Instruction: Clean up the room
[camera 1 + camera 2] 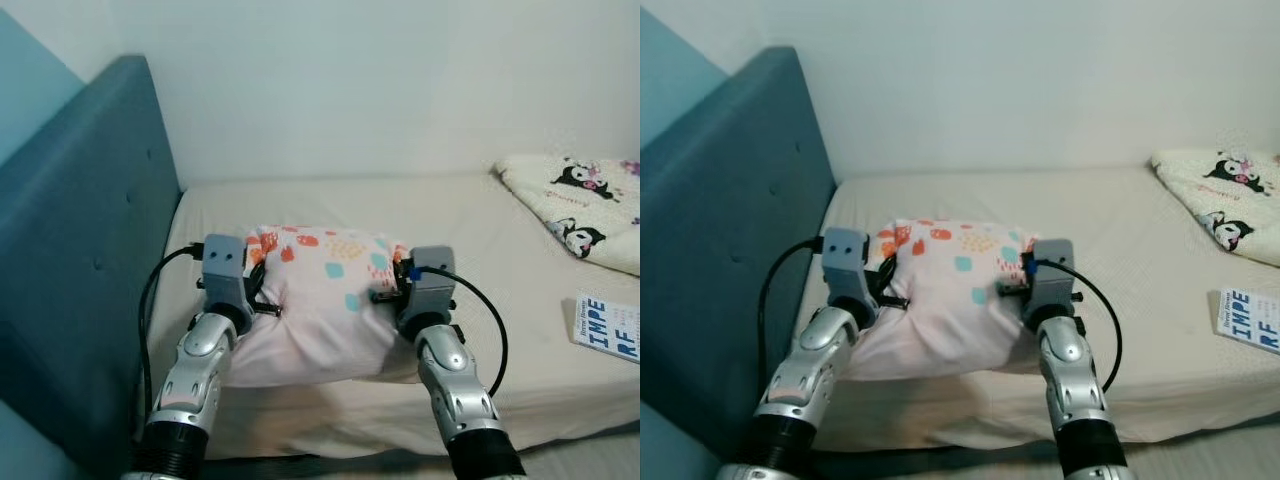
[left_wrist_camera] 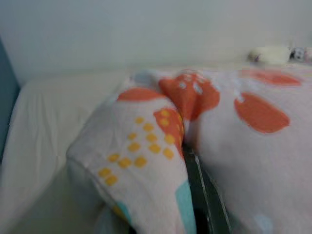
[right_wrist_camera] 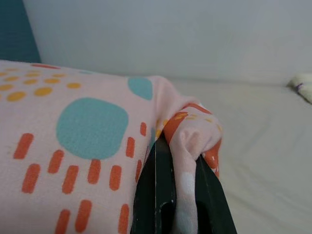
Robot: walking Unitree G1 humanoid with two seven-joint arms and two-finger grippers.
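Left end effector [image 1: 262,290] and right end effector [image 1: 392,290] each pinching a fold of the pillow [image 1: 320,300], held between them over the bed [image 1: 450,230]. Suggest keeping both level, lowering evenly toward the headboard [image 1: 90,250] left of them.

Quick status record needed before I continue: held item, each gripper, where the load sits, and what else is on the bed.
held item: pink pillow with orange, teal and yellow print
left gripper: shut on the pillow's left edge
right gripper: shut on a bunched pillow corner
pillow location: over the beige mattress, near the teal padded headboard
also on bed: cream blanket with black cartoon figures; white book with blue lettering
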